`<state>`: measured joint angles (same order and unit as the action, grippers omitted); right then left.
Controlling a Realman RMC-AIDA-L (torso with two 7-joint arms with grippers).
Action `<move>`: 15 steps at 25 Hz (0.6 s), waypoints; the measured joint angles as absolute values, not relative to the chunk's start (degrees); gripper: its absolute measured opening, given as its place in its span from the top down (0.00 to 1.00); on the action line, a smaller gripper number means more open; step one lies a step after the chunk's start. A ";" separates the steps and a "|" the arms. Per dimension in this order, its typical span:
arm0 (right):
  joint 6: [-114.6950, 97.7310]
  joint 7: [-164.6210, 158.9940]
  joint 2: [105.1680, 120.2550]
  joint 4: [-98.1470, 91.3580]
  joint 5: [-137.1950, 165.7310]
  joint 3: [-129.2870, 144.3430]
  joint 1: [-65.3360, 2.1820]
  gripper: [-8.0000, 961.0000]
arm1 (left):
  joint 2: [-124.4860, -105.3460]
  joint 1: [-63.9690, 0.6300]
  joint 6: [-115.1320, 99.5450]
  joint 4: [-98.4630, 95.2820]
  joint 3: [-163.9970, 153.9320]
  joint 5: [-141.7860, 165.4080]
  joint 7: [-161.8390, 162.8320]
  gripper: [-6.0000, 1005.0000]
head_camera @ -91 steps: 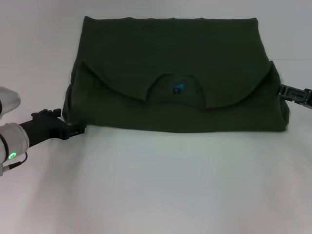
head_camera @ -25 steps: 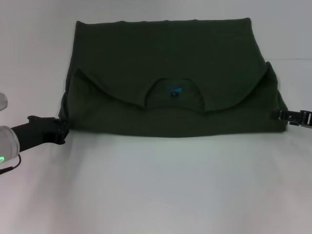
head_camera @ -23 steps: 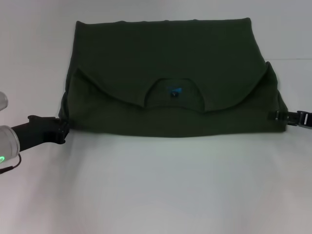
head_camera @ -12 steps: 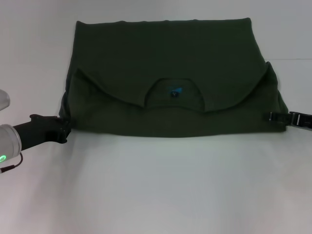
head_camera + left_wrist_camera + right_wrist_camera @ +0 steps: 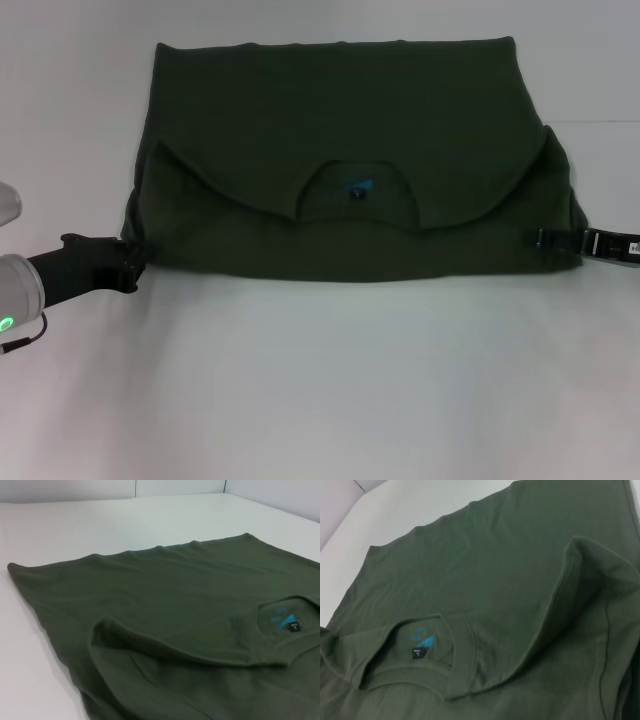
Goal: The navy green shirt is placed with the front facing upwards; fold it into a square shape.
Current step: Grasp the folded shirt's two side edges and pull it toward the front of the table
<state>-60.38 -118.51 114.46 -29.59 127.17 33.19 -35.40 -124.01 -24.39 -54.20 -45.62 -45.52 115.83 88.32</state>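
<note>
Navy green shirt (image 5: 340,120) is our landmark: it lies flat on the white table (image 5: 320,390), folded into a wide band, with the shoulders and collar turned over onto the body so the neckline faces us.

At the shirt's left near corner we see our left gripper (image 5: 133,262), low on the table, its black tip touching the hem edge there. We cannot tell whether its claw is wide or narrow, since the fingers merge with the dark cloth.

At the middle of the shirt, the collar opening (image 5: 358,190) shows a small blue print (image 5: 422,641) and a black tag (image 5: 419,653) just beside it. The left sleeve fold (image 5: 107,630) forms a raised ridge.

At the shirt's right near corner, our right gripper (image 5: 550,239) reaches in over the cloth edge, lying against the fabric. Its claw state we cannot tell either.
</note>
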 joint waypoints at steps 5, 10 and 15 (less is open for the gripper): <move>-60.05 -118.66 114.36 -29.59 126.83 32.71 -34.63 0.12 | -124.01 -24.52 -54.11 -45.37 -45.52 115.83 88.32 0.96; -58.93 -118.62 114.14 -29.60 126.82 32.70 -34.08 0.31 | -124.01 -24.62 -54.04 -45.18 -45.52 115.83 88.32 0.96; -59.32 -118.25 114.04 -29.62 126.99 33.03 -34.06 0.55 | -124.01 -24.70 -54.04 -45.17 -45.47 115.83 88.32 0.96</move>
